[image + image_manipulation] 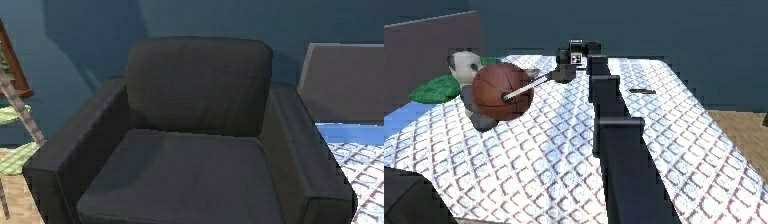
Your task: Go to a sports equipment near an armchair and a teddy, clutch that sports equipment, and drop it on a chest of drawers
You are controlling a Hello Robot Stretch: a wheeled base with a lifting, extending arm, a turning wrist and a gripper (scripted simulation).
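Ahead I see a dark armchair (195,130) in front of a deep blue wall (90,40), a grey headboard (345,85) just beside it, and a bed (684,130) with a white diamond-patterned cover, brown floor (746,128) beyond its edge.

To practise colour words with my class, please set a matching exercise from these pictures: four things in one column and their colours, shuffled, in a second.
Things
1. armchair
2. ball
3. pillow
4. wall

Colours
a. green
b. blue
c. black
d. reddish brown

Pairs: 1-c, 2-d, 3-a, 4-b
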